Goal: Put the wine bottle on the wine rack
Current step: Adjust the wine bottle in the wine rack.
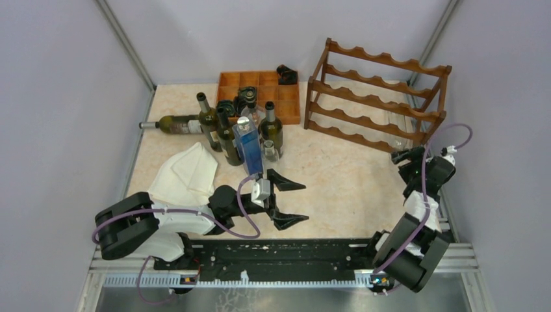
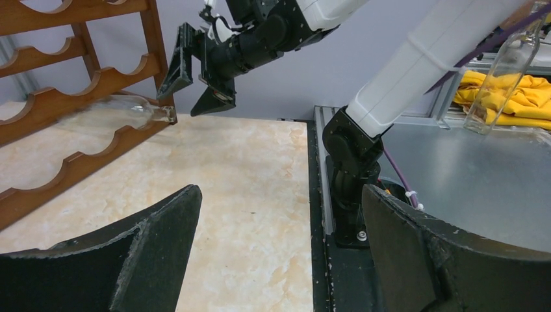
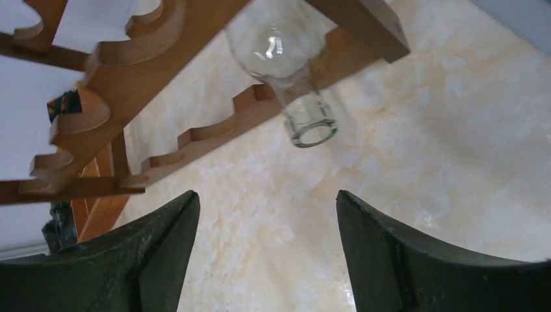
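Reddish-brown wood catches the eye from above: the wine rack [image 1: 380, 97] stands at the far right of the marble-look table [image 1: 338, 188]. A clear glass wine bottle [image 1: 403, 129] lies on its side in a low tier at the rack's right end. The right gripper [image 1: 397, 157] hangs just beside that end, holding nothing. The left gripper [image 1: 294, 201] sits near the middle of the table, fingers spread wide and empty. It is close to a cluster of dark bottles [image 1: 224, 133], a blue bottle [image 1: 249, 146] and a white cloth [image 1: 188, 172]. An orange-brown compartment tray [image 1: 260, 88] lies at the back.

From the left wrist, the two black fingers gape far apart with only tabletop between them. Across the table the right gripper is parted, just off the bottle's mouth and not touching it.

From the right wrist, the fingers stand wide over bare table. The bottle's neck pokes out of the rack above them, mouth open towards the camera.
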Available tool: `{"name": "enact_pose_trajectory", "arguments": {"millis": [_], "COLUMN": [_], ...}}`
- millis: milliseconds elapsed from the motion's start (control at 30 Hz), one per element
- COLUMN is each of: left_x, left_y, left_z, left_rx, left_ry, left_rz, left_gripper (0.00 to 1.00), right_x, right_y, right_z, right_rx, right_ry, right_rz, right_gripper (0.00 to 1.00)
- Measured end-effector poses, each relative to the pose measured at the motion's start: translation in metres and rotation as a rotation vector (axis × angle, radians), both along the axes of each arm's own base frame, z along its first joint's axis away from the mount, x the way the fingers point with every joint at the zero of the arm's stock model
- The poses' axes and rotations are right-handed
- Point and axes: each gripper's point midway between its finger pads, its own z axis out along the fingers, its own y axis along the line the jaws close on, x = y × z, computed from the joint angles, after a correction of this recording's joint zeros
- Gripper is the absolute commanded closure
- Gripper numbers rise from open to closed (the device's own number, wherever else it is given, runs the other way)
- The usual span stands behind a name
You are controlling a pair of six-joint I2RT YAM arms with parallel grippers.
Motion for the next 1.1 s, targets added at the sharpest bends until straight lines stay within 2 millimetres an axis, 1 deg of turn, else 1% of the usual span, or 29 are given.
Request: {"name": "enact_pose_trajectory", "arguments": {"millis": [67,100,167,233,267,367,467,733,867,1033,1100], "left_x": [0.000,0.000,0.000,0.000,0.000,0.000,0.000,0.001,0.001,0.002,0.001], "left_y": [0.000,0.001,0.001,0.001,0.001,0.001,0.001,0.001,0.000,-0.002,-0.002], "left_z": [-0.001,-0.002,-0.003,-0.004,-0.004,-0.004,-0.004,-0.006,-0.009,-0.015,-0.017], "left_rx": [0.001,0.003,0.007,0.008,0.009,0.009,0.010,0.013,0.018,0.033,0.039], "left_ry": [0.000,0.001,0.003,0.002,0.001,0.000,0.000,-0.009,-0.012,-0.009,-0.007], "left_rz": [0.000,0.000,0.001,0.001,0.001,0.002,0.002,0.004,0.005,0.001,-0.001], "left_gripper": [0.01,0.01,0.01,0.01,0.01,0.01,0.01,0.01,0.01,0.01,0.01], "right_x": [0.000,-0.001,-0.004,-0.005,-0.005,0.000,0.005,0.020,0.029,0.036,0.038], "right_y": [-0.005,-0.006,-0.005,-0.005,-0.005,-0.015,-0.023,-0.025,-0.027,-0.027,-0.028], "right_z": [-0.013,-0.025,-0.041,-0.050,-0.050,-0.046,-0.044,-0.063,-0.059,-0.051,-0.050], "right_rx": [0.035,0.064,0.101,0.114,0.113,0.094,0.073,0.103,0.095,0.084,0.085], "right_ry": [0.005,0.023,0.057,0.076,0.075,0.041,0.007,-0.023,-0.075,-0.135,-0.146], "right_rz": [-0.026,-0.038,-0.050,-0.056,-0.058,-0.070,-0.079,-0.044,-0.024,-0.006,-0.007], "right_gripper": [0.30,0.30,0.30,0.30,0.30,0.32,0.35,0.42,0.44,0.47,0.52]}}
